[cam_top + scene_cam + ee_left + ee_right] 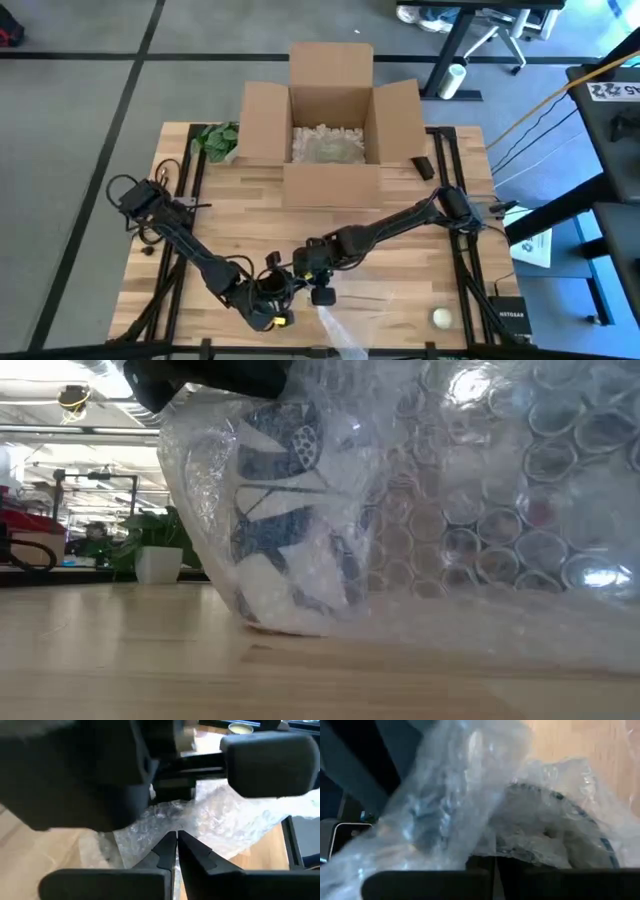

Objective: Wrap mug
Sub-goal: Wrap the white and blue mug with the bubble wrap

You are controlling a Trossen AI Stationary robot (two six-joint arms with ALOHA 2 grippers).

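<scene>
Bubble-wrap sheeting (480,490) is seen drawn over a blue-patterned white mug (290,530) near the wooden table's (400,250) front edge — pinched by the left gripper (176,845), its fingers pressed together on the film, apparently to keep it taut — while the right gripper's (322,292) state cannot be told.

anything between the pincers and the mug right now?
Only the bubble wrap itself. It drapes over the blue-patterned mug at the near edge of the table. Both pincers sit right at the bundle: left pincer closed on the wrap, right pincer against it. No other object intervenes.
</scene>
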